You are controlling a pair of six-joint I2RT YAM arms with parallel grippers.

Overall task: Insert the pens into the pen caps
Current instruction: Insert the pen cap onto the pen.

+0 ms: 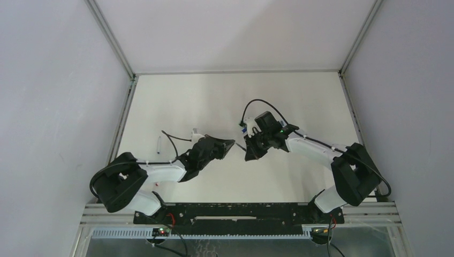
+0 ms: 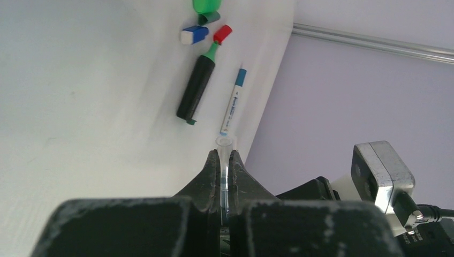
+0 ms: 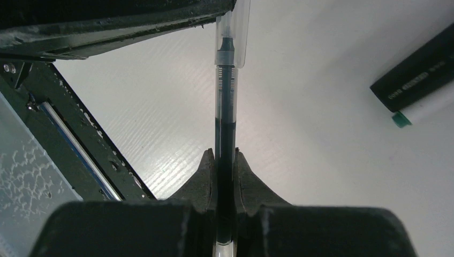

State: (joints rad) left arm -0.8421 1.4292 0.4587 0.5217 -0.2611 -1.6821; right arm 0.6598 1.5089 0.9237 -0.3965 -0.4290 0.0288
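Observation:
My left gripper [image 2: 225, 152] is shut on a clear pen cap [image 2: 225, 143] whose open mouth sticks out past the fingertips. My right gripper [image 3: 225, 152] is shut on a slim dark pen [image 3: 225, 107]. The pen's front end sits inside the clear cap [image 3: 239, 32] at the top of the right wrist view. In the top view the left gripper [image 1: 230, 143] and the right gripper [image 1: 249, 154] meet tip to tip above the table's middle. On the table lie a black marker [image 2: 195, 88] with a green tip, a white pen [image 2: 233, 104] with blue ends, a red cap [image 2: 222, 33], a blue cap [image 2: 194, 35] and a green cap [image 2: 203, 6].
Another pen [image 1: 159, 144] lies alone beyond the left arm's forearm. The black marker [image 3: 417, 77] lies to the right of the held pen. The table's right edge and the lilac wall [image 2: 348, 96] are close by. The rail of the arm bases [image 1: 241, 211] runs along the near edge.

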